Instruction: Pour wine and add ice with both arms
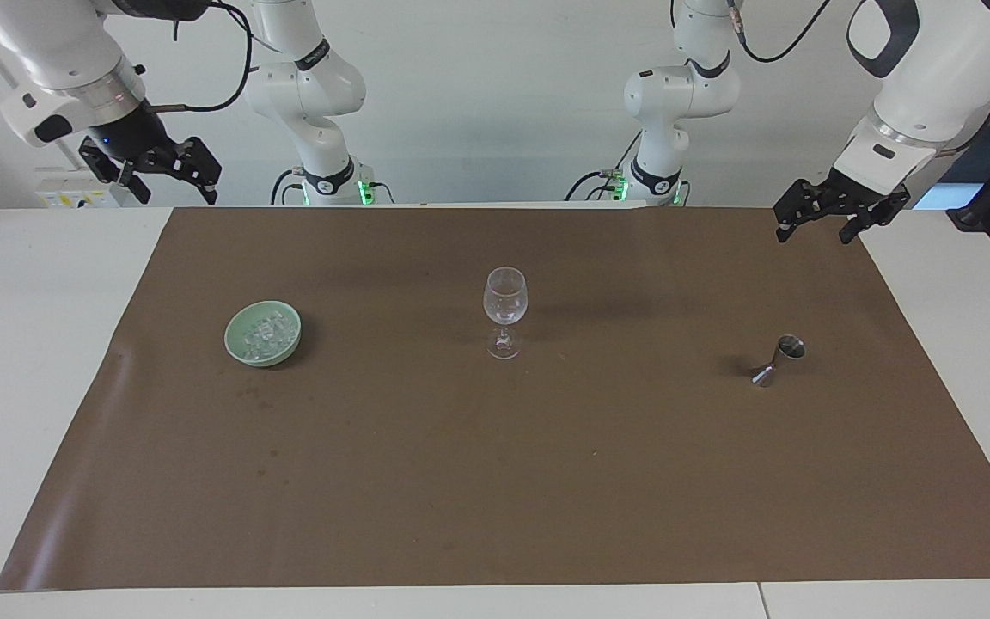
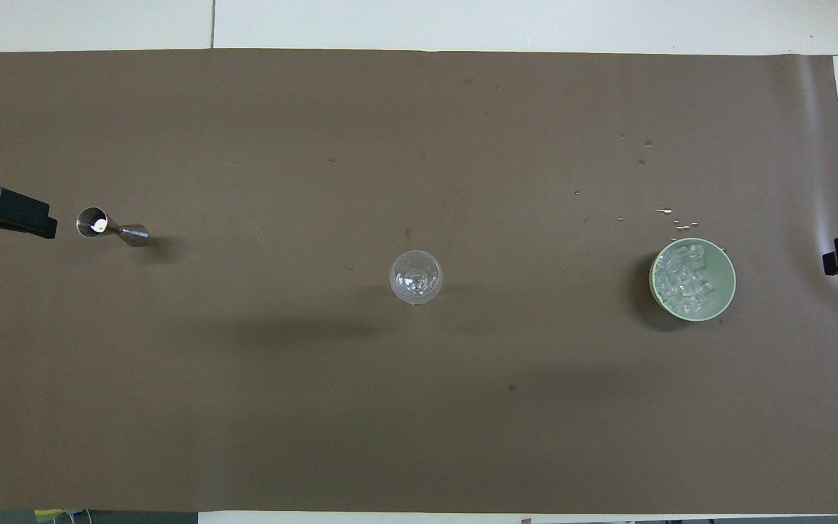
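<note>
Ice (image 2: 687,282) fills the pale green bowl (image 1: 242,344) toward the right arm's end of the brown mat (image 1: 495,481), well apart from the wine glass (image 1: 504,311) at mid-mat and the metal jigger (image 1: 777,360) toward the left arm's end. Wide bare mat lies all around them. Both arms hang raised at the mat's left and right ends, the left tool (image 1: 820,225) and right tool (image 1: 170,179) with fingers apart, holding nothing.

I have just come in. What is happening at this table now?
Nothing is being handled yet. Both arms wait, raised at the ends of the table: the left gripper near the metal measuring cup, the right gripper near the green bowl holding ice. Both have their fingers open and empty. An empty wine glass stands upright in the middle of the brown mat, between the bowl and the cup.
</note>
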`<state>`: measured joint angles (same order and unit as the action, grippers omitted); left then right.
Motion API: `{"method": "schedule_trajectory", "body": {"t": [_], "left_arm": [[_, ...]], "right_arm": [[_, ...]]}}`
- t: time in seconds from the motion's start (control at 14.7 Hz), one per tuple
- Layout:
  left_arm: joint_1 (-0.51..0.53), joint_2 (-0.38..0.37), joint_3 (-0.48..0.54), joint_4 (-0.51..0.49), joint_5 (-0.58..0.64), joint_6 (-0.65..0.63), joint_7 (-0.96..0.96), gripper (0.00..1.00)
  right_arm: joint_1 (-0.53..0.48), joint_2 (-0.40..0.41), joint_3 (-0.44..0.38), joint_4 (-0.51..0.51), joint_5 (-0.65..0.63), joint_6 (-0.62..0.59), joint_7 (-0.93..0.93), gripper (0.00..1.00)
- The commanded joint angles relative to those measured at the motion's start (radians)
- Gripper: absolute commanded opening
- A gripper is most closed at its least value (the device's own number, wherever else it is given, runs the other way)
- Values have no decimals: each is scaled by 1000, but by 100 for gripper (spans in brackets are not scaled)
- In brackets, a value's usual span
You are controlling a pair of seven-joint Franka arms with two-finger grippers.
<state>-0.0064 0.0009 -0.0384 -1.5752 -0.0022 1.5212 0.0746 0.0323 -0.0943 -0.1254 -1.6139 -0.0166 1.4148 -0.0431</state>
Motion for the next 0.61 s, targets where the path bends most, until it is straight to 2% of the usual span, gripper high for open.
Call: {"method": "schedule_trajectory", "body": {"t": [0.0,0.55], "left_arm": [[2,-27,3,-32,-5,17,-9,100],[2,-27,3,-32,-5,17,-9,100]], "right_arm": [[-6,-19,6,-24,15,18,-4,100],[-8,-21,6,-24,15,7,-9,100]]}}
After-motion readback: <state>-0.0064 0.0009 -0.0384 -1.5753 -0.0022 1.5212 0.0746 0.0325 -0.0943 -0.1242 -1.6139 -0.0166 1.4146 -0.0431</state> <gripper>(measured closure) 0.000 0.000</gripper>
